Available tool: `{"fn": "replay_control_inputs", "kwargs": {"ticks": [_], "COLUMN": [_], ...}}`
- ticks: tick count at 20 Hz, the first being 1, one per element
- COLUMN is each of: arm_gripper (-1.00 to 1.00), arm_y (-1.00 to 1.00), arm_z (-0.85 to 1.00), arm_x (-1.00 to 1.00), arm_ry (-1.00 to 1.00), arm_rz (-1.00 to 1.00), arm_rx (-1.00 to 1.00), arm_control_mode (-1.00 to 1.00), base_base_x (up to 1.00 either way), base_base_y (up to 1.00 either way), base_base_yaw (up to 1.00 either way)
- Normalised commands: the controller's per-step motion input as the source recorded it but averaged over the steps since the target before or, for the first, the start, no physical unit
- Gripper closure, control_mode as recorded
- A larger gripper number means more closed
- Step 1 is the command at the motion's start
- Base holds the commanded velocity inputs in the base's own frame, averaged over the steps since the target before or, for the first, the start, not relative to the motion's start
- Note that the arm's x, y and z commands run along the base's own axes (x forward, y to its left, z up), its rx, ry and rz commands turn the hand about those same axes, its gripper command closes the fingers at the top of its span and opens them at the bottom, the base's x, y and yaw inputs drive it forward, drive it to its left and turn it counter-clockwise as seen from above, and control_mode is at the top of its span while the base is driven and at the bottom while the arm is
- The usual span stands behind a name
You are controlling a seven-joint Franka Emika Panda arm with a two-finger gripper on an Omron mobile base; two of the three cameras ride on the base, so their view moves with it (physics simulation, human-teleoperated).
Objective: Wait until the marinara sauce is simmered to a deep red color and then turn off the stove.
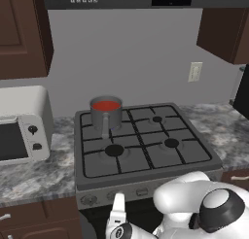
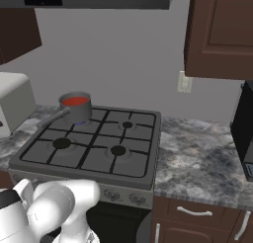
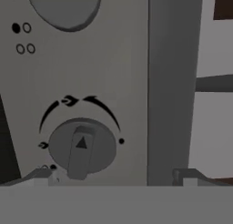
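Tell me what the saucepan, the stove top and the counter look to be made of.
Saucepan: apparently brushed grey metal, with a dull sheen and a matching handle. Stove: matte grey metal body, judging by its flat even colour, under black grates that look like cast iron. Counter: polished stone, probably granite, mottled grey and white.

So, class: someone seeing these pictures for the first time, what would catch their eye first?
The bright red marinara sauce in the grey pot on the back-left burner of the stove. Next, the hand view's close-up of a stove knob, with the open gripper right before it, not touching.
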Motion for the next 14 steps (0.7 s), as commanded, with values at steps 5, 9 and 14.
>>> {"fn": "replay_control_inputs", "kwargs": {"ticks": [5, 9, 14], "arm_gripper": [-1.00, -1.00, -1.00], "arm_y": [0.11, 0.01, 0.00], "arm_z": [-0.12, -0.10, -0.05], "arm_x": [0.04, 0.05, 0.02], "arm_ry": [0.00, 0.00, 0.00], "arm_rz": [0.00, 0.00, 0.00], "arm_rx": [0.00, 0.00, 0.00], "arm_control_mode": [-1.00, -1.00, -1.00], "base_base_x": [0.00, 0.00, 0.00], "base_base_y": [0.00, 0.00, 0.00], "base_base_yaw": [0.00, 0.00, 0.00]}}
